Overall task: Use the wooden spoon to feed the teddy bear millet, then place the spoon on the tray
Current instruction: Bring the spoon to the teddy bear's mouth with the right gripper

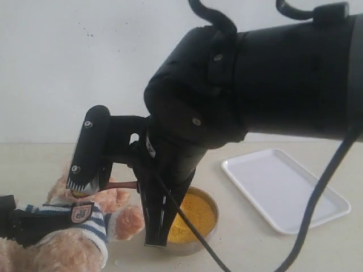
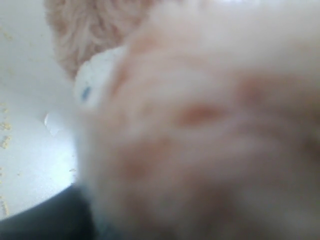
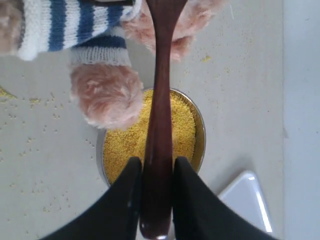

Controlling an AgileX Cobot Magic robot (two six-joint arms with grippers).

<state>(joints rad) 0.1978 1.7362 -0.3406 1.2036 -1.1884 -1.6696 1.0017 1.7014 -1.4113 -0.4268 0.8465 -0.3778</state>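
My right gripper (image 3: 156,164) is shut on the handle of the wooden spoon (image 3: 159,115). The spoon reaches over the steel bowl of yellow millet (image 3: 125,142) toward the teddy bear (image 3: 107,95). In the exterior view the spoon handle (image 1: 122,185) runs level toward the bear (image 1: 85,218) at the lower left, and its scoop is hidden behind black arm parts. The millet (image 1: 198,212) sits just right of the bear's paw. My left gripper (image 1: 14,224) is a dark shape against the bear's body. Blurred bear fur (image 2: 200,125) fills the left wrist view and hides all but one dark finger.
The white tray (image 1: 283,187) lies on the table to the right of the bowl, and its corner (image 3: 245,197) shows beside my right fingers. Loose millet grains (image 3: 30,100) are scattered on the tabletop. The right arm's black body (image 1: 255,73) blocks much of the exterior view.
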